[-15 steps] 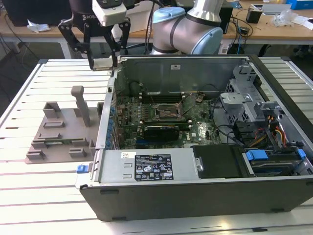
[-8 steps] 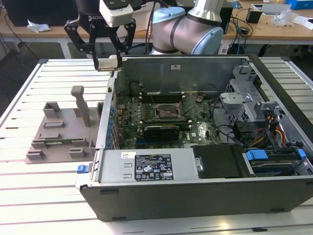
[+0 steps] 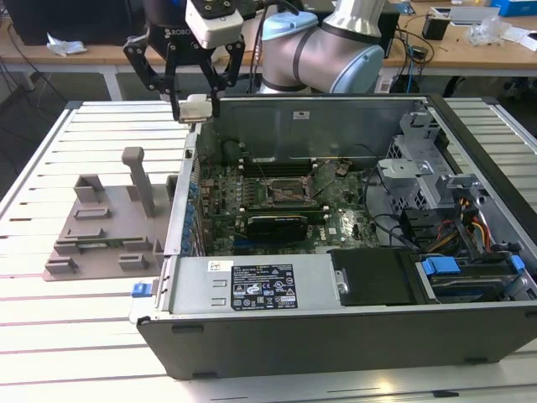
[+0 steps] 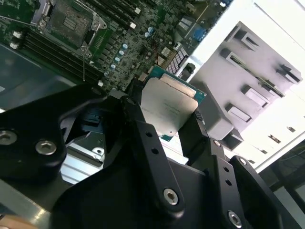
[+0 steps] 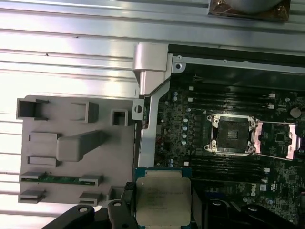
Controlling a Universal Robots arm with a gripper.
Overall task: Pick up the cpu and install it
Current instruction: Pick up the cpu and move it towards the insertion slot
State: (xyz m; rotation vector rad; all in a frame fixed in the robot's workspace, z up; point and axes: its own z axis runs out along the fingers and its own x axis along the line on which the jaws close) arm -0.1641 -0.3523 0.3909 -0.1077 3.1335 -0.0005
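Observation:
My gripper [image 3: 196, 110] hangs above the back corner of the open computer case at the exterior view's left, shut on the cpu [image 3: 196, 109]. Both wrist views show the cpu [image 4: 167, 107] [image 5: 163, 199] as a flat square chip with a silvery top and a green rim, clamped between the black fingers [image 4: 143, 138]. The motherboard's cpu socket [image 3: 289, 192] [image 5: 231, 134] [image 4: 71, 21] lies open in the middle of the board, with its metal frame swung aside. The cpu is well above the socket and off to one side of it.
A grey plastic tray [image 3: 105, 227] [image 5: 71, 152] with an upright post rests on the slatted table at the exterior view's left of the case. The case wall [image 3: 189, 180] stands between tray and board. Drive cages and cables [image 3: 453, 210] fill the case at the exterior view's right.

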